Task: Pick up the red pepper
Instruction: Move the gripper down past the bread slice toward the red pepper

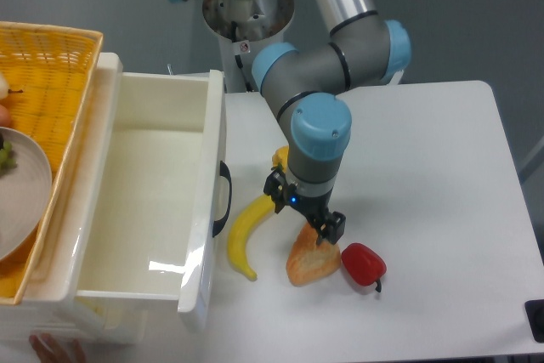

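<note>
The red pepper [363,263] lies on the white table, glossy, with a short dark stem pointing toward the front edge. It touches the right side of a bread wedge [310,260]. My gripper [303,212] hangs well above the bread wedge, left of the red pepper and apart from it. Its fingers are spread, one near the banana and one [332,228] over the bread, with nothing held between them.
A banana [249,230] lies left of the bread. A yellow pepper [280,159] is mostly hidden behind the wrist. An open white drawer [144,201] with a black handle [224,197] fills the left, with a yellow basket [42,74] and plate beyond it.
</note>
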{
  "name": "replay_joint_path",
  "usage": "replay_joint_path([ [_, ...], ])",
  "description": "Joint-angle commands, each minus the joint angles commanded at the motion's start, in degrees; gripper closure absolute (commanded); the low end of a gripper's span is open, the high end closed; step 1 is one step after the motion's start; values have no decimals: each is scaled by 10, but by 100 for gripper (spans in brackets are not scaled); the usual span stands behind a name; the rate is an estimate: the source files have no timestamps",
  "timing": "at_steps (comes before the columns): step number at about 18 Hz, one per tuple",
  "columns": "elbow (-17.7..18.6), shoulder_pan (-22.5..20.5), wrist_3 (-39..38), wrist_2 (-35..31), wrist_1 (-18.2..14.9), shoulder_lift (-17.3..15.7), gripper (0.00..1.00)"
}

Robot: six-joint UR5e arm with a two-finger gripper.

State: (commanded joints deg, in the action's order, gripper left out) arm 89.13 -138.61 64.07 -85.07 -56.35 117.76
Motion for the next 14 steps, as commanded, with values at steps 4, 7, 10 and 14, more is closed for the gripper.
replay_joint_path([
  [4,-26,1,26,-4,1,33,0],
  [7,-33,-6,22,-23,0,35,0],
  [10,-33,-19,-51,-23,-2,29,0],
  [14,-38,-22,-193,-25,-1,31,0],
])
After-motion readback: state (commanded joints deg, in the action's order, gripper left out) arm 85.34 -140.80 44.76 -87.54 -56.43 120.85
